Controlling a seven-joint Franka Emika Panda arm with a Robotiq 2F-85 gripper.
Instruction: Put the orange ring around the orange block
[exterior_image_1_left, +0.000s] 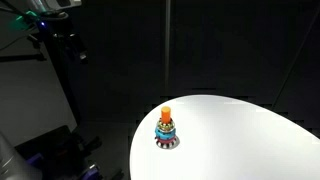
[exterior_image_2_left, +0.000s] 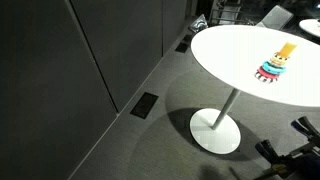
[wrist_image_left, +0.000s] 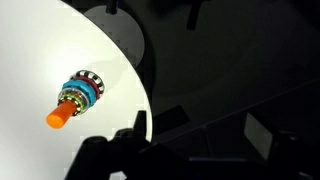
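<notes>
One round white table (exterior_image_1_left: 250, 130) holds one little ring toy (exterior_image_1_left: 167, 134). One orange block (exterior_image_1_left: 166, 112) stands up at the very top of it. I cannot tell the orange ring from the toy's other rings. The one hand (wrist_image_left: 112, 150) is open and holds nothing, well apart from the toy.

All three of my views look down from afar on the round white table (exterior_image_1_left: 250, 130) and multicoloured ring-stack toy (exterior_image_1_left: 167, 130).
</notes>
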